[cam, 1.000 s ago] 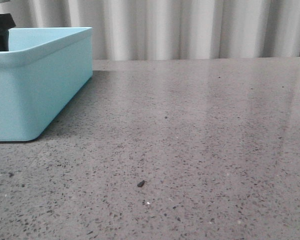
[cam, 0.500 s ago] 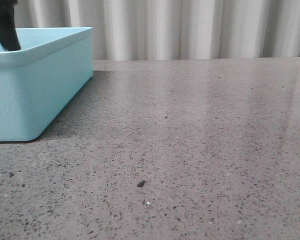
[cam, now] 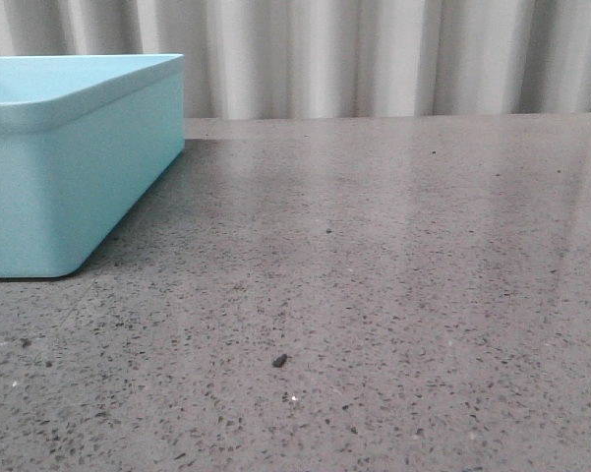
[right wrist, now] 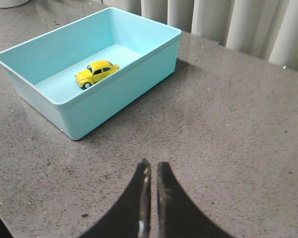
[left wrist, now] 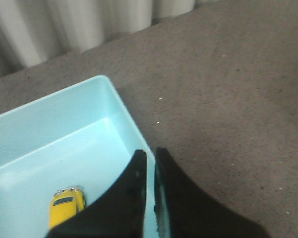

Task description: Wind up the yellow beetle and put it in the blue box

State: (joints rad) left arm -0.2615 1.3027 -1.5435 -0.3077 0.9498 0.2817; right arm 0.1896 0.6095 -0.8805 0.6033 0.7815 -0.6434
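The yellow beetle (right wrist: 96,72) lies on the floor of the blue box (right wrist: 121,87), seen in the right wrist view. It also shows in the left wrist view (left wrist: 67,208), partly hidden by a finger, inside the box (left wrist: 120,106). My left gripper (left wrist: 149,154) is shut and empty, held above the box's right wall. My right gripper (right wrist: 152,167) is shut and empty over bare table, well away from the box. In the front view only the box (cam: 69,167) shows at the left; neither gripper appears there.
The grey speckled table (cam: 374,275) stretches right of the box. A pleated grey curtain (cam: 374,59) hangs behind the table's far edge. A small dark speck (cam: 279,361) lies on the table near the front.
The dark left arm that stood over the box at the far left of the front view has moved out of that view. The box has not moved.
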